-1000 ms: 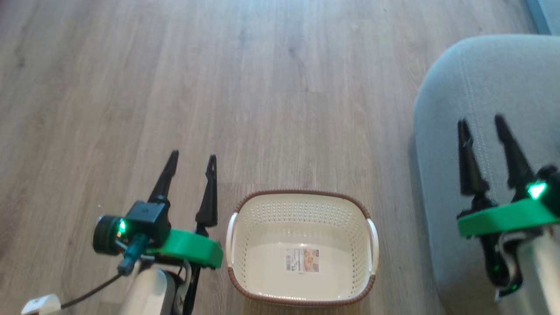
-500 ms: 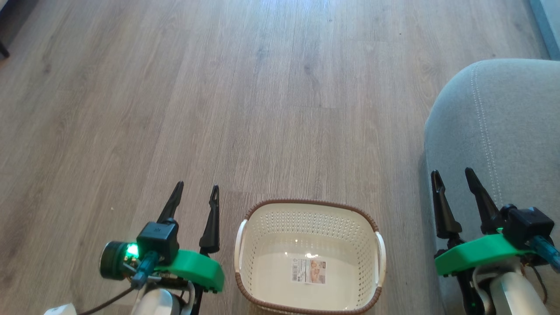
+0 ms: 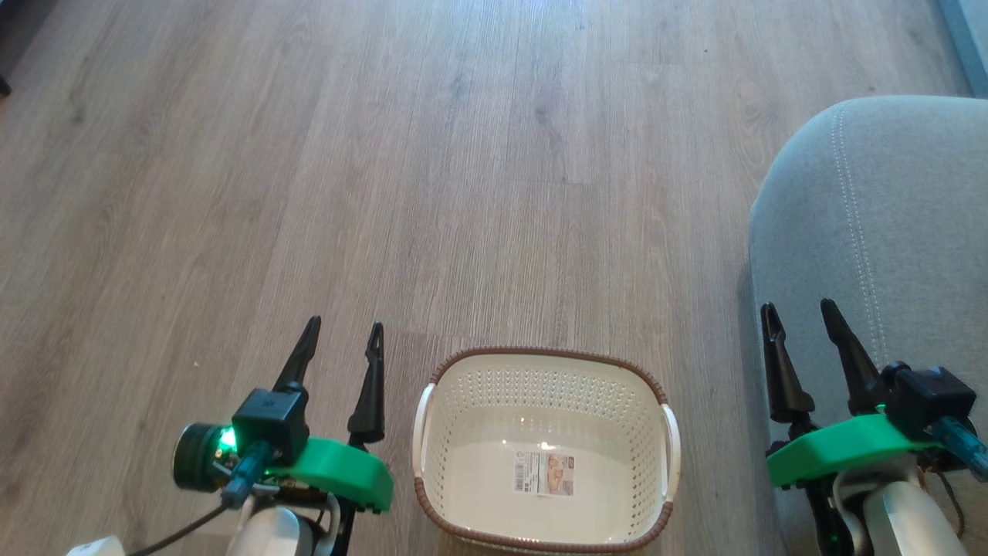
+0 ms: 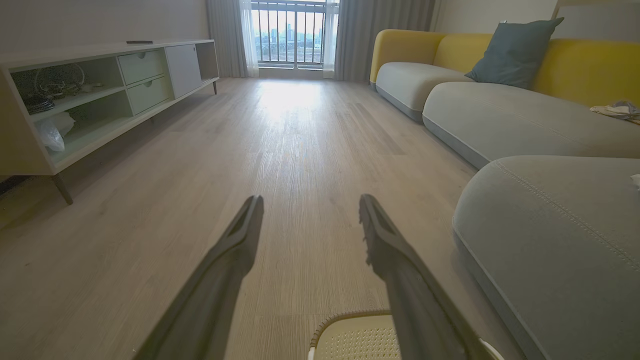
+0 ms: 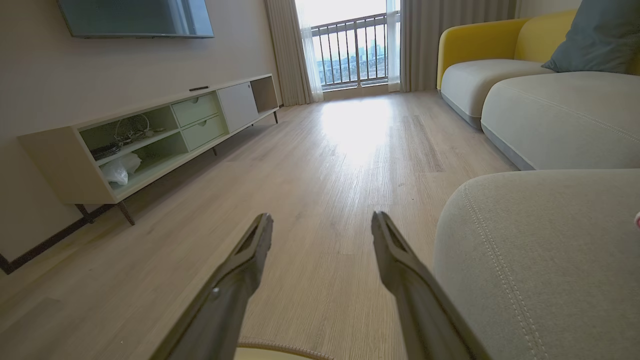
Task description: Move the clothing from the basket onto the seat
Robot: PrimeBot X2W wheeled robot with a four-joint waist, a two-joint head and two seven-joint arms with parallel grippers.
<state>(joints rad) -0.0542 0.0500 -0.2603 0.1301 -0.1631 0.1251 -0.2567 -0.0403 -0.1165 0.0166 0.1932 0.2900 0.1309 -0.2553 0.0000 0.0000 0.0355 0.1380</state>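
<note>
Whereas the right gripper [image 3: 796,306] reached farther out over the seat [image 3: 888,193] a second ago, it now hangs nearer, at the seat's left edge, its two fingers spread wide on nothing. The left gripper [image 3: 344,324], equally wide and empty, sits just left of the one basket [image 3: 544,351] on the floor [image 3: 463,154]. From the wrists you also get a low cabinet [image 4: 100,90] along the far left and a yellow sofa [image 4: 500,100] beyond the seat.
</note>
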